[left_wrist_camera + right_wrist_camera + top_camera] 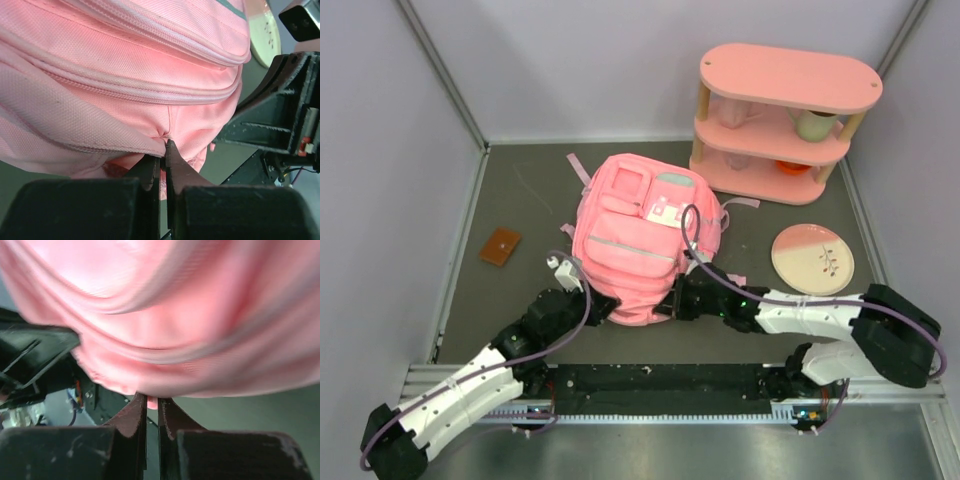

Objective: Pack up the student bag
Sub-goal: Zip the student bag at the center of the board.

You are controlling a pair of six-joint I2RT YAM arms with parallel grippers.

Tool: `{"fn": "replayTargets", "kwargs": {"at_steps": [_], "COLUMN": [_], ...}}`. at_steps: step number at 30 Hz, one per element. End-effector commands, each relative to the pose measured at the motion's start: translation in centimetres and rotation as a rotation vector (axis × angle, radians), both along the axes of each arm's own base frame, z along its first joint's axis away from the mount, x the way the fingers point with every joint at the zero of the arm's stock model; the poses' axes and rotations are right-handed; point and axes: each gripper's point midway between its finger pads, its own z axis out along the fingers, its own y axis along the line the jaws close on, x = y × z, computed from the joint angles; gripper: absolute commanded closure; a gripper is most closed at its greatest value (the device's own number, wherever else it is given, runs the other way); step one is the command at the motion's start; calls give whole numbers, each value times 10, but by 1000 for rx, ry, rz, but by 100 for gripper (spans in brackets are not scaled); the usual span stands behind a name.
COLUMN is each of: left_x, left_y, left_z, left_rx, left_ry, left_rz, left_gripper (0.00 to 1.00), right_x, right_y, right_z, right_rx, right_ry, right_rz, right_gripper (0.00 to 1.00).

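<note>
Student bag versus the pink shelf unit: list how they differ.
The student bag is soft fabric lying flat; the shelf unit is rigid and stands upright in tiers. The bag's near edge is pinched by the left gripper and right gripper; the shelf unit is untouched. Both are pink.

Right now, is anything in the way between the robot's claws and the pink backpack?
No, nothing visible. The left gripper and the right gripper are both shut on fabric at the near edge of the student bag, one at each corner.
</note>
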Motion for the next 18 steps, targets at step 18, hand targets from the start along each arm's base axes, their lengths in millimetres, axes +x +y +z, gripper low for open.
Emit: {"fn": "replayTargets", "kwargs": {"at_steps": [18], "left_x": [21], "left_y": [27], "left_z": [46], "left_rx": [-6], "left_ry": [-146], "left_rz": [136], "left_gripper": [100], "right_x": [96], "right_y": [-185], "right_z": [-40], "right_rx": [-470], "right_ry": [-32], "right_rz": [-499], "right_gripper": [100]}}
